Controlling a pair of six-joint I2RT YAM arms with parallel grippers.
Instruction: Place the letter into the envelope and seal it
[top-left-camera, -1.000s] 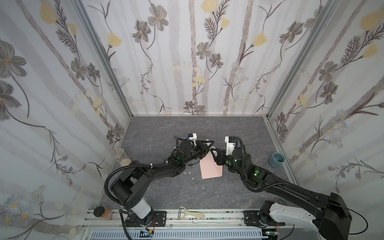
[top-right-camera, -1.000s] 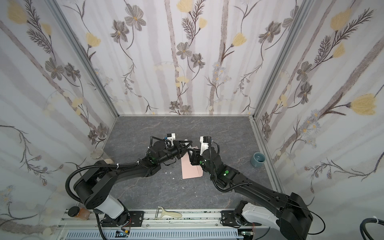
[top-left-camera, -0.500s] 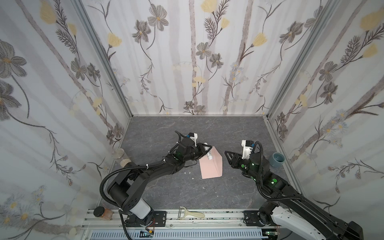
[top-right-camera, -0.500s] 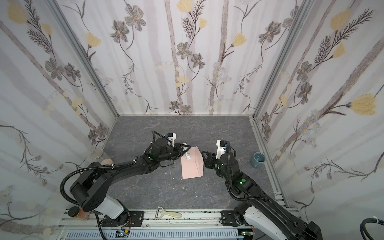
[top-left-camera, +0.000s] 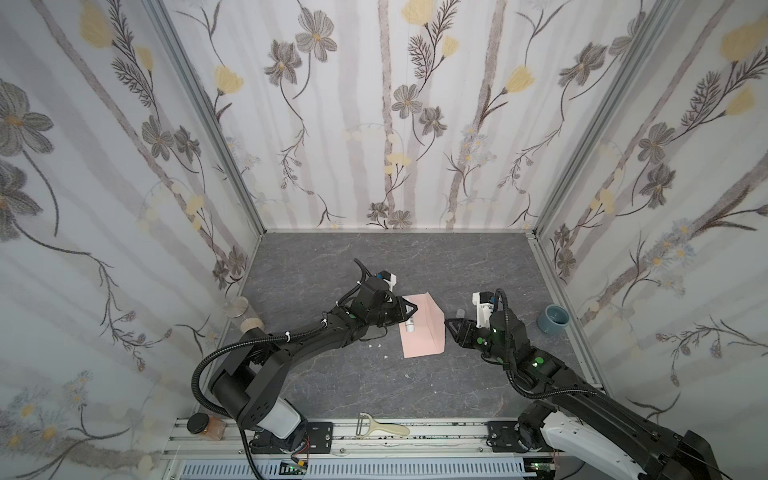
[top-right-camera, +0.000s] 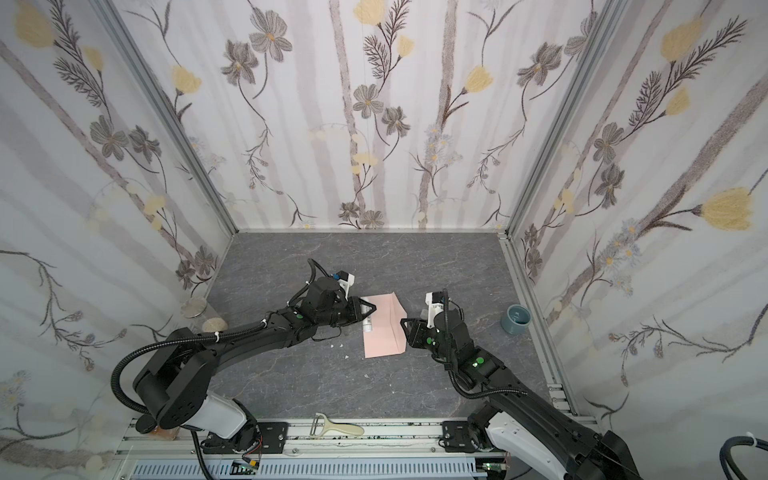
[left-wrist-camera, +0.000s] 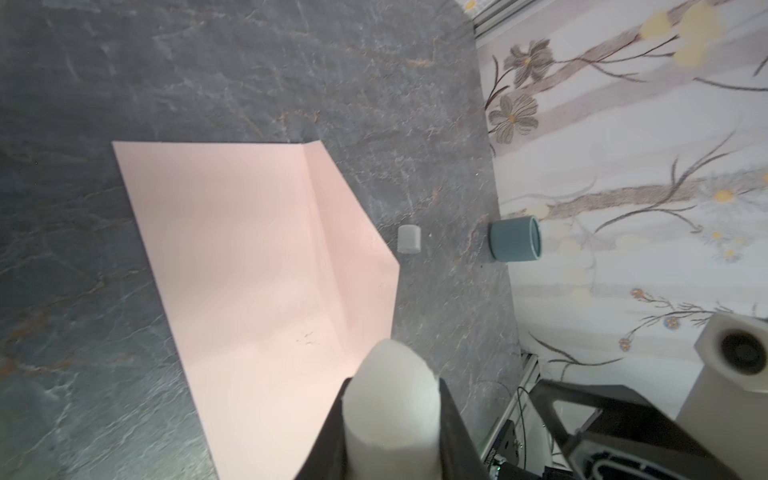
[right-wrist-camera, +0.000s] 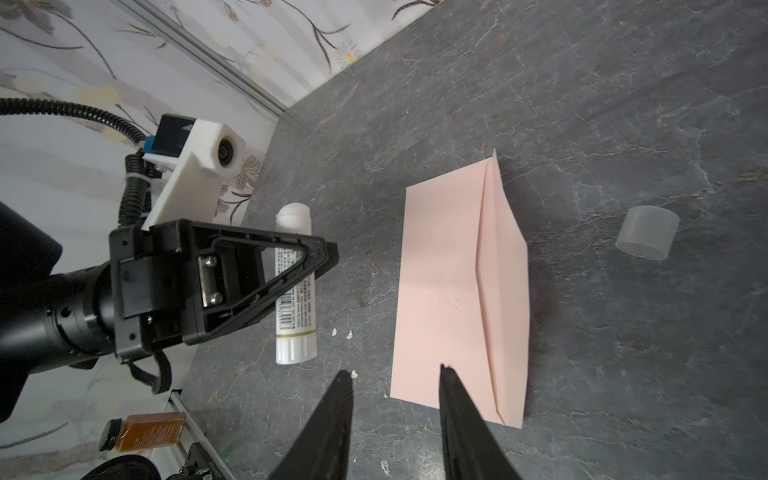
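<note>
1. Nearest, on the front rail, lie a pale-handled peeler (top-left-camera: 382, 428) and a small amber bottle (right-wrist-camera: 145, 432). Neither plays a part in this step.
2. On the dark grey stone-look surface (top-left-camera: 374, 257), the right gripper (right-wrist-camera: 395, 371) hangs low just beside the envelope's right edge. Its fingers are spread and hold nothing.
3. The envelope (top-left-camera: 417, 340), pale pink, lies flat near the middle of the surface. Its flap (left-wrist-camera: 353, 249) is turned out to the right and is not yet folded down.
4. No white letter shows anywhere, so it is probably already inside the envelope.
5. The left gripper (top-left-camera: 413, 311) pinches an uncapped white glue stick (right-wrist-camera: 296, 340) crosswise. The stick is held over the envelope's left side and appears not to touch the paper.
6. The glue stick's translucent cap (right-wrist-camera: 646, 239) rests on the surface to the right of the flap. A blue-grey cup (top-left-camera: 552, 318) stands by the right wall.
7. The step in hand looks like gluing the flap.
8. To do it well, carry the stick across to the flap and tilt the tip onto the flap's inner face.
9. Stroke lightly along the flap's edges and keep the glue off the pocket's mouth.
10. Thin paper drags easily, so the free right gripper could pin the envelope's body.
11. Then fold the flap along its crease and press it flat.
</note>
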